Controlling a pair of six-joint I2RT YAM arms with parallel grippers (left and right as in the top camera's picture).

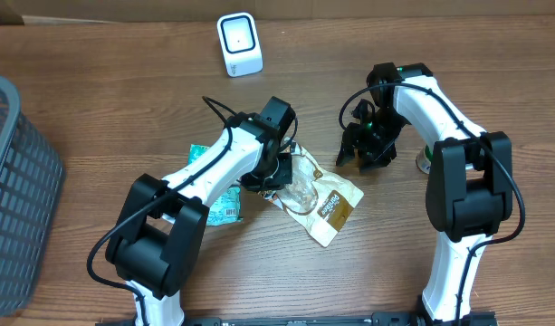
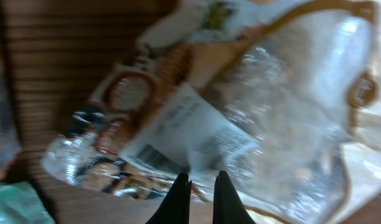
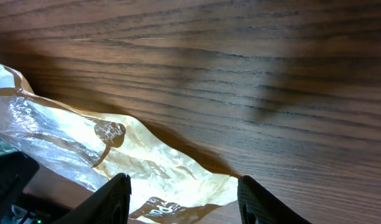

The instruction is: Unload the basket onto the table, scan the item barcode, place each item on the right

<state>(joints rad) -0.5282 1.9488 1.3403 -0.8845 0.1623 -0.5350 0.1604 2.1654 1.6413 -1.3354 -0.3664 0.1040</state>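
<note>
**Bag loose under the left pincer, scanner up the table from it**

The wooden table (image 1: 96, 54) carries a grey basket (image 1: 14, 181) at its left edge, well apart from the work. The two arms meet near the middle, and the snack bag (image 1: 324, 201) lies between them. The bag's long axis runs on a slant, from its upper-left end under the left arm down to its lower-right corner near the front of the table.

The left pincer (image 1: 275, 174) sits on that upper-left end. Its jaws are closed narrow, and they look empty above the bag. The right pincer (image 1: 366, 149) stands just beside the bag's right side with its jaws partly open and nothing between them. In its own wrist view the bag's clear film and tan border lie below the fingers (image 3: 119, 196).

The white scanner (image 1: 239, 43) stands near the far edge, up and slightly left of the bag. The left arm is the nearer one, so carrying the bag to the scanner should fall to it. A green packet (image 1: 218, 204) lies partly under the left arm, just left of the bag.

The left wrist view shows a white sticker (image 2: 190, 134) on the bag, close to the end under the left pincer. A barcode (image 2: 154, 155) is printed at its lower-left corner. The sticker's text is too blurred to read, and so is the printing on the bag's brown panel. My judgement is that the sticker face must be turned toward the scanner's window.
</note>
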